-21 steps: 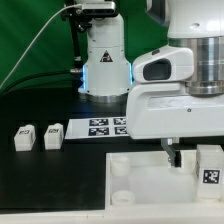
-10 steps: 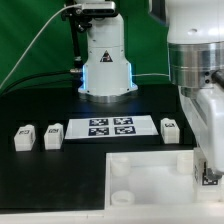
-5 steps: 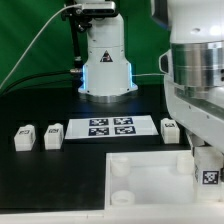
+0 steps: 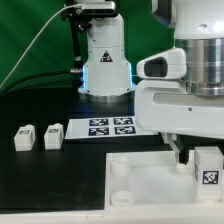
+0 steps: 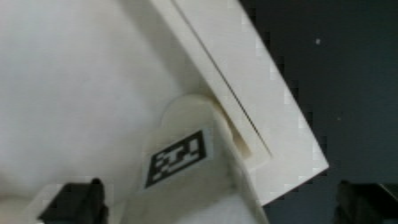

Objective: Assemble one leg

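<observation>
One leg, a small white block with a tag, stands upright at the right corner of the large white panel. My gripper is down around it and open. In the wrist view the leg stands between my two dark fingertips, with a gap on each side, over the white panel close to its edge. Two more legs stand on the black table at the exterior view's left. The fourth leg is hidden behind my arm.
The marker board lies on the black table behind the panel. The robot base stands at the back. The panel has round sockets at its left corners. The black table shows beyond the panel's edge.
My wrist has swung back from its turned pose to the pose of two seconds ago. The arm again hides the leg beside the marker board. The leg at the panel's corner stays in place.
</observation>
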Robot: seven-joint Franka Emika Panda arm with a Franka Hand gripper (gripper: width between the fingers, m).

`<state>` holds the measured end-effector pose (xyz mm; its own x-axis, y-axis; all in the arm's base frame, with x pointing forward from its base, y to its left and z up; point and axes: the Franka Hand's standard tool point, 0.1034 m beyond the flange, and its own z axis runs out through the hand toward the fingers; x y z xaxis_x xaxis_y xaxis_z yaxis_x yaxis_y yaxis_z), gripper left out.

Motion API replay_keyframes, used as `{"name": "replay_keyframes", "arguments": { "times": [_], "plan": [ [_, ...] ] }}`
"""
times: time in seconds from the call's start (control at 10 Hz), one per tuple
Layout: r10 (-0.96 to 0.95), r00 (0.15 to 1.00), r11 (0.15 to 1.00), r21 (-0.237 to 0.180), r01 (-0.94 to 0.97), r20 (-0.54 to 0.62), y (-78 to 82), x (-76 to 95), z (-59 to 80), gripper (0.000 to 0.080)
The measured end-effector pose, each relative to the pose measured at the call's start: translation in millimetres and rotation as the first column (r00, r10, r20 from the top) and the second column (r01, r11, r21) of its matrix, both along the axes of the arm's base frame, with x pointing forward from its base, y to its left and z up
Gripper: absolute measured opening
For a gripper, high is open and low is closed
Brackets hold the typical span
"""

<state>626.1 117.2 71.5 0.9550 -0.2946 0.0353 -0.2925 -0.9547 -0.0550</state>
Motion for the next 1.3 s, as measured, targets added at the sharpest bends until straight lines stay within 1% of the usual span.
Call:
{"name": "replay_keyframes", "arguments": {
  "times": [0.1,0.2,0.3,0.4,0.5,0.6,0.7,0.9,1.0,1.1,1.2,1.3],
  "plan": [
    [0.181,0.983,0.983,-0.014,-0.181,0.007,-2.3,0.7,0.3,0.0649],
    [0.308,0.951,0.951,-0.024,-0.308,0.008,-2.1,0.3,-0.4,0.0649],
    [0.275,0.962,0.961,-0.023,-0.274,0.008,-2.4,0.6,-0.3,0.0649],
    [0.274,0.962,0.962,-0.023,-0.274,0.008,-2.9,0.7,-0.3,0.0535],
    [0.241,0.971,0.971,-0.019,-0.240,0.008,-2.4,0.6,-0.4,0.0400],
    [0.074,0.997,0.997,-0.003,-0.074,0.003,-1.2,0.3,-0.5,0.0400],
    [-0.031,1.000,1.000,0.004,0.031,-0.002,-1.2,0.2,-0.7,0.0291],
    [-0.293,0.956,0.956,0.015,0.294,-0.021,-1.8,0.7,-1.8,0.0291],
    [-0.540,0.839,0.841,0.003,0.541,-0.066,-3.1,3.3,-2.0,0.0291],
    [-0.724,0.683,0.688,-0.026,0.725,-0.093,-2.9,4.1,-1.8,0.0291],
    [-0.837,0.537,0.542,-0.030,0.840,-0.105,-2.2,3.6,-2.3,0.0291],
    [-0.948,0.301,0.305,-0.032,0.952,-0.108,-1.9,3.3,-2.3,0.0292]
  ]
}}
